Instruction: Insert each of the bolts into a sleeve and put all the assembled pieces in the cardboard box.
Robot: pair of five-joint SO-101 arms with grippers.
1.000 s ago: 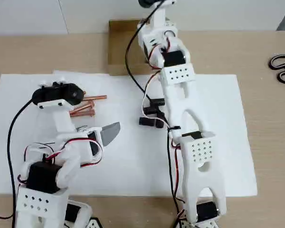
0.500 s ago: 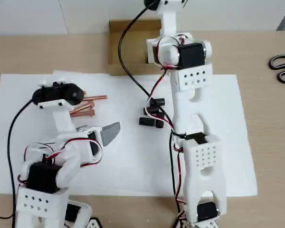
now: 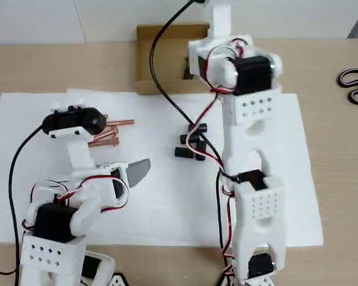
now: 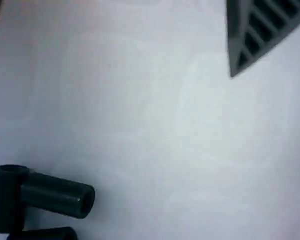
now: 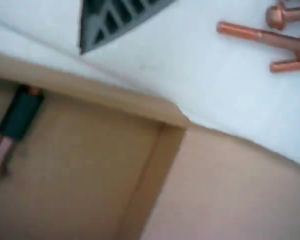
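Three copper bolts [image 3: 112,132] lie on the white sheet beside my left arm, and the right wrist view shows them too [image 5: 270,37]. Several black sleeves [image 3: 191,143] lie mid-sheet; three sleeves are seen close up. The cardboard box [image 3: 161,59] sits at the back, its wall [image 5: 155,150] below my right wrist. An assembled piece [image 5: 17,117], a bolt in a black sleeve, lies inside it. My left gripper [image 3: 128,168] hovers open and empty over the sheet, its grey finger [image 4: 260,30] above bare paper. My right arm [image 3: 244,71] stretches over the box, with one grey finger [image 5: 115,20] showing and nothing held.
The white paper sheet [image 3: 167,202] covers the middle of the wooden table. Black scissors [image 3: 355,83] lie at the far right edge. Cables hang from the right arm above the sleeves.
My right arm has swung to the right and risen above the box. The left arm has hardly moved, and the bolts and sleeves lie where they were.
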